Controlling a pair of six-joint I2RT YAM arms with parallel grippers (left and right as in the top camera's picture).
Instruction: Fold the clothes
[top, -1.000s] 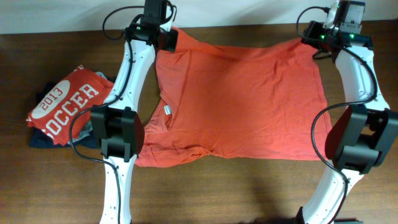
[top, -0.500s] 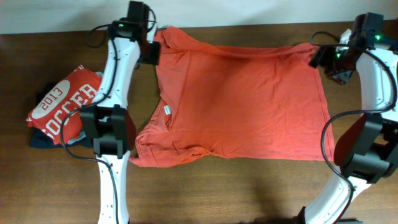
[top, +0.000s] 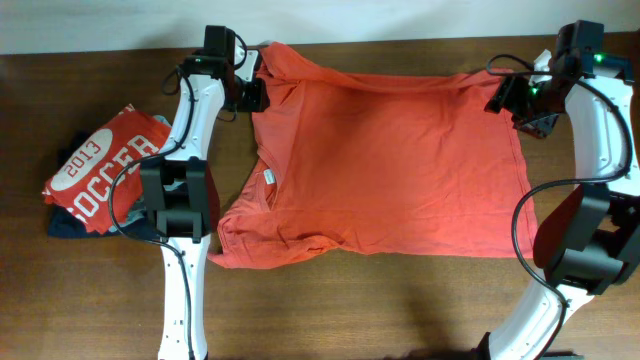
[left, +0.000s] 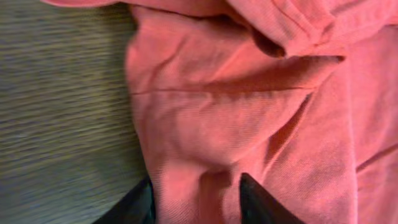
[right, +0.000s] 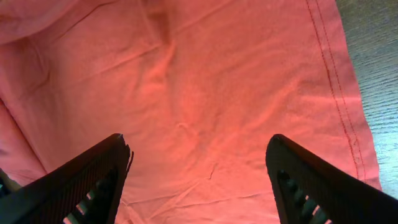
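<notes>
Left claw (left: 196, 182) open astride the orange-red T-shirt (top: 390, 160) sleeve, right claw (right: 199, 142) open above its hem — pinching one layer would skew the fold.

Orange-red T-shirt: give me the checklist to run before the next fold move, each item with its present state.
1. Orange-red T-shirt spread open on the table: ok.
2. Cloth smooth: not ok. It is bunched by the left gripper and wrinkled along the near edge.
3. Left gripper astride the cloth at the far left corner: ok. Cloth pinched: cannot tell.
4. Right gripper open above the far right corner, holding nothing: ok.
5. Red "2013 SOCCER" shirt lying apart from the T-shirt: ok.
</notes>
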